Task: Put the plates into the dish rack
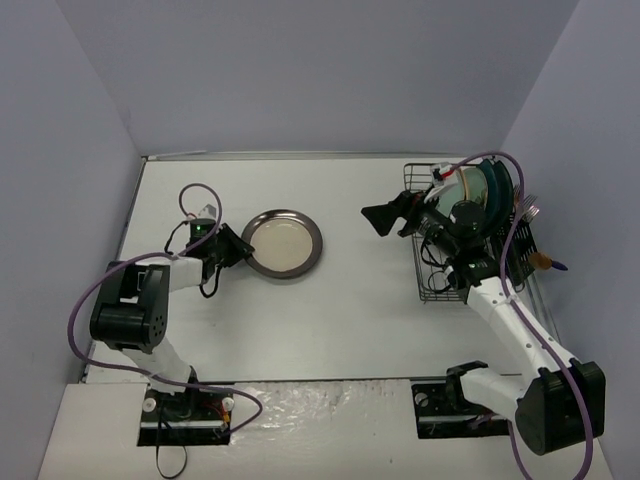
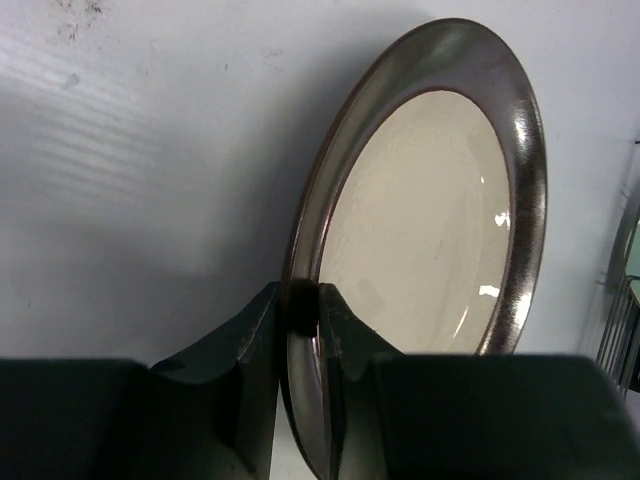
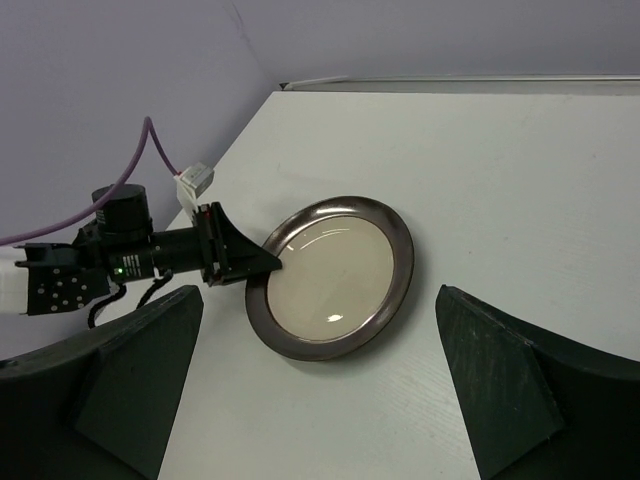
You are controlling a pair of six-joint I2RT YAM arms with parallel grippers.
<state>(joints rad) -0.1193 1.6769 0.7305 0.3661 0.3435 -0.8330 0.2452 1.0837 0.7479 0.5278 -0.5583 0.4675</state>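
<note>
The left gripper (image 2: 300, 305) pinches the plate (image 2: 420, 220) at its near rim, disc ahead of the jaws; right gripper (image 3: 320, 390) open, well apart.

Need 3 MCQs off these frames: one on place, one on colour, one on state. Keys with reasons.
1. Where on the table does the dish rack stand?
A) left edge B) right side C) centre
2. The plate lying flat on the table is:
A) dark-rimmed with a cream centre B) all teal C) red-rimmed
3. The left gripper is:
A) wide open above the plate B) shut on the plate's rim C) out of view

Key: 1 B, the top view shows it at the right; 2 A, both wrist views show it; 3 B, the left wrist view shows its jaws pinching the rim.
</note>
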